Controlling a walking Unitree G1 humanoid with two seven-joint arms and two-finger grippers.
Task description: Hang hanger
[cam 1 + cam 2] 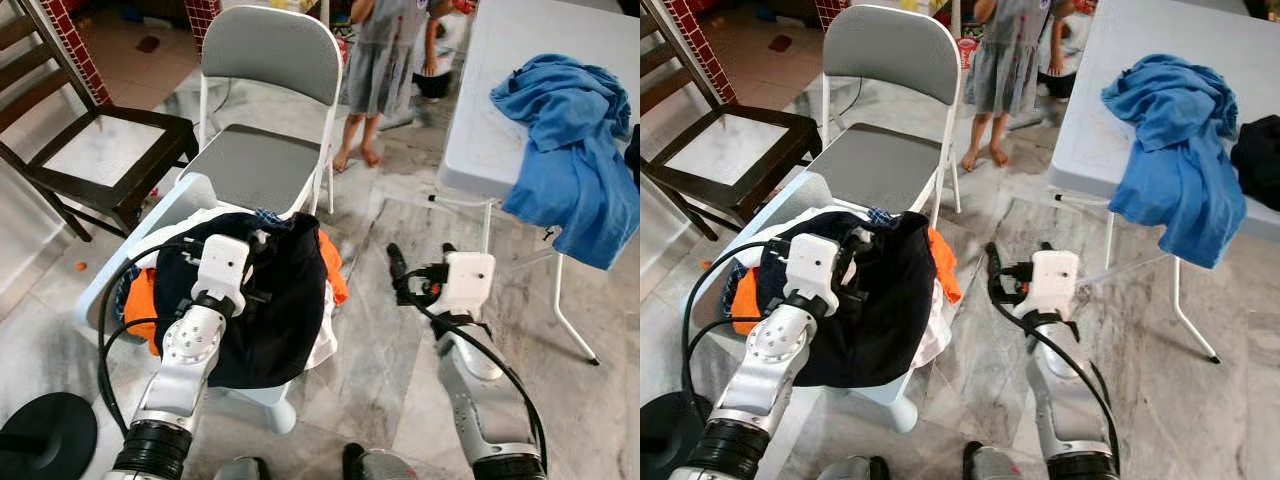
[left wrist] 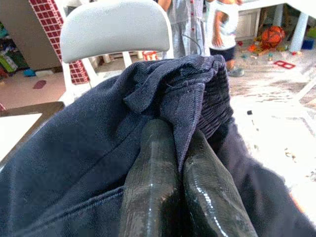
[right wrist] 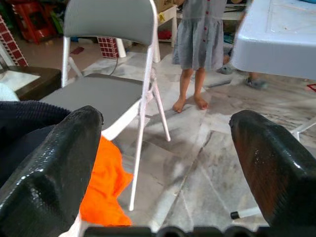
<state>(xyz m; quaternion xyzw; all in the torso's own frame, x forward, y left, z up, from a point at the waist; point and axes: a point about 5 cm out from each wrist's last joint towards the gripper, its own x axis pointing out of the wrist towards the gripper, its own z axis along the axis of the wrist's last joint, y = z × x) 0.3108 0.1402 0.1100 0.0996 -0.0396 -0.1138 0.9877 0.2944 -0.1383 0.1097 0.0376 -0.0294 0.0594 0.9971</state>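
Your left tool [image 2: 180,163] is pinching a fold of the dark navy garment [image 1: 275,300], its two black fingers [image 2: 153,182] pressed together on the cloth where it bunches up. That garment lies on top of a heap of clothes, with orange cloth [image 1: 140,300] showing at both sides and a bit of white cloth [image 1: 322,345] at the lower edge. The heap rests on a pale blue stand [image 1: 190,195] just in front of you, and the stand's rim reaches up to the seat of the grey folding chair [image 1: 265,110].

Your right tool [image 1: 420,262] hangs above the marble floor [image 1: 370,370] to the right of the heap, fingers spread wide with nothing between them. Through the right wrist view you can see the orange cloth and the folding chair between those spread fingers [image 3: 54,163].

You cannot make out a hanger anywhere here; the thing in your grip is the navy garment.

A dark wooden chair [image 1: 100,150] stands to your left of the grey one. On your right is a white folding table [image 1: 500,90] with a blue shirt [image 1: 570,150] draped over its edge and hanging down. A person in a grey dress [image 1: 385,60] stands barefoot behind the folding chair. A black round base [image 1: 45,435] sits on the floor by your left arm.
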